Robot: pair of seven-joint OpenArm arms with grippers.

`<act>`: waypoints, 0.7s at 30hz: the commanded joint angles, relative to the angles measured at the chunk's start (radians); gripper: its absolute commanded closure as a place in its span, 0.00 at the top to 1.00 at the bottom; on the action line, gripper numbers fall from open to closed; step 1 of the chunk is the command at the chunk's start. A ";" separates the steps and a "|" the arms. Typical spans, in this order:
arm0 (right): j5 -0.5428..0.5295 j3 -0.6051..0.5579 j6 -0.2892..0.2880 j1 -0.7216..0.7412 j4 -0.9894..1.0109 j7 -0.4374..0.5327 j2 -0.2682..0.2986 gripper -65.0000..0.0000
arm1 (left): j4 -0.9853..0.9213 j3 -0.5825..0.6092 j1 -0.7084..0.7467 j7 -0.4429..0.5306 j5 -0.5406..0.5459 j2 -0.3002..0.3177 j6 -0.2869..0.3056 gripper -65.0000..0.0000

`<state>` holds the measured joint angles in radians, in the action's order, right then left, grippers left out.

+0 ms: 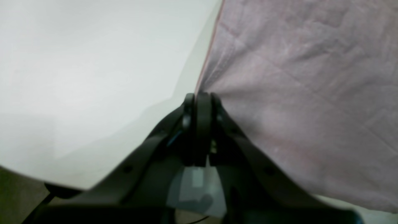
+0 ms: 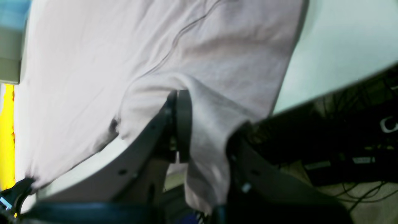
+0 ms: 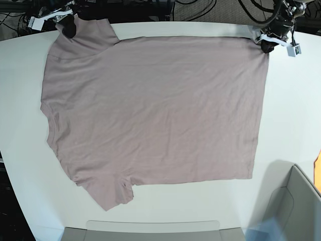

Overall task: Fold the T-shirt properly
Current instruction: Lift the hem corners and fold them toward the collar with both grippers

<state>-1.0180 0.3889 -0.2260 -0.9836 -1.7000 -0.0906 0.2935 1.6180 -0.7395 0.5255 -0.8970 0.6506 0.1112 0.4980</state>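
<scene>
Here the T-shirt [image 3: 155, 110] lies flat on the white table [image 3: 291, 110]; both grippers seemingly pinch its far corners.

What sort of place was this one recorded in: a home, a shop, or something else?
Most likely a lab or robot workbench, not a home. The T-shirt lies spread on a bare white table, loose black cables run behind its far edge, and both the left gripper and right gripper pinch the shirt's far corners.

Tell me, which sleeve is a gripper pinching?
The far sleeve, pinched by the right gripper; the near sleeve lies flat, untouched.
</scene>
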 commanded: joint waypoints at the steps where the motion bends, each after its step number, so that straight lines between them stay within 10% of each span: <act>1: -0.005 0.006 -0.016 -0.018 -0.025 0.019 0.008 0.00 | 0.024 -0.016 0.022 -0.023 -0.031 0.008 -0.009 0.00; 15: -0.005 0.005 -0.006 0.052 -0.125 0.009 0.045 0.00 | 0.212 -0.025 -0.046 -0.138 -0.030 0.005 -0.017 0.00; 21: 0.028 0.005 0.101 0.121 -0.148 -0.088 0.089 0.00 | 0.219 -0.025 -0.127 -0.204 -0.031 0.006 -0.019 0.00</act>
<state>-0.9722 0.3859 -0.1120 -0.8623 -1.8286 -0.2184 0.3695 1.8183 -0.7559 0.4019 -1.1213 0.6033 0.1036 0.4767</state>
